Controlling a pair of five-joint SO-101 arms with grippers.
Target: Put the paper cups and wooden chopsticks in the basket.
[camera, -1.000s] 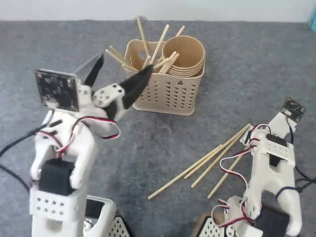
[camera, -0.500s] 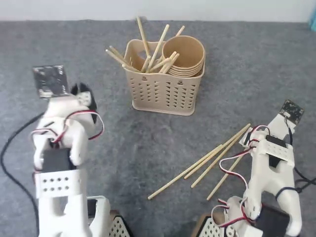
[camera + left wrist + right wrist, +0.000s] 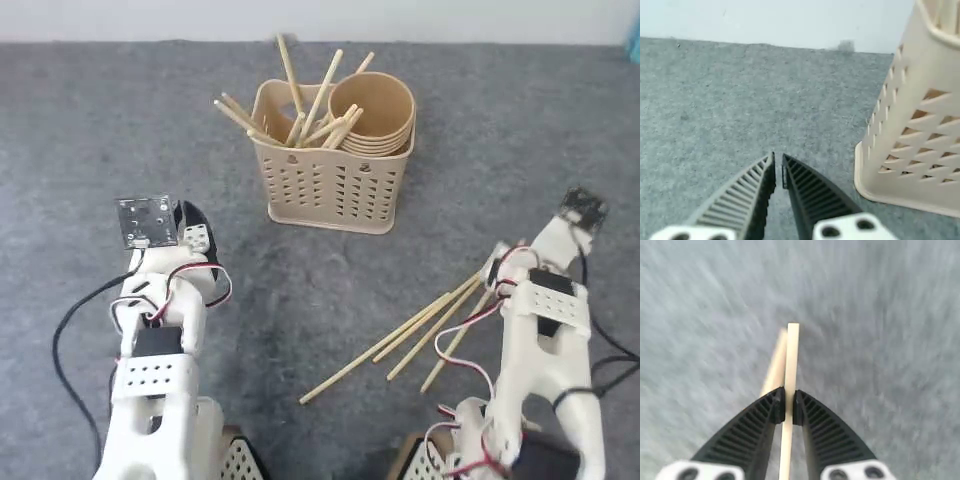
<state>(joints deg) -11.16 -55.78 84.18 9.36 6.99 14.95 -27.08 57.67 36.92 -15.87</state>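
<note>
A beige slotted basket (image 3: pixel 335 185) stands at the back middle of the grey mat, holding stacked paper cups (image 3: pixel 372 110) and several wooden chopsticks (image 3: pixel 300 100) that stick up out of it. Several more chopsticks (image 3: pixel 410 335) lie fanned on the mat in front of the right arm. My right gripper (image 3: pixel 788 395) is shut on one chopstick (image 3: pixel 791 352) near its far end, with a second one (image 3: pixel 774 367) lying just beside it; in the high view that gripper (image 3: pixel 497 270) sits over the fan's far tips. My left gripper (image 3: pixel 778 159) is shut and holds nothing, low over the mat left of the basket (image 3: pixel 907 130).
The left arm (image 3: pixel 160 310) is folded back near its base at the front left. The mat between the two arms and in front of the basket is grey felt, bare except for the fanned chopsticks. A pale wall runs along the mat's far edge.
The left arm has drawn back from the basket to the front left and its gripper has shut. The right arm has shifted slightly.
</note>
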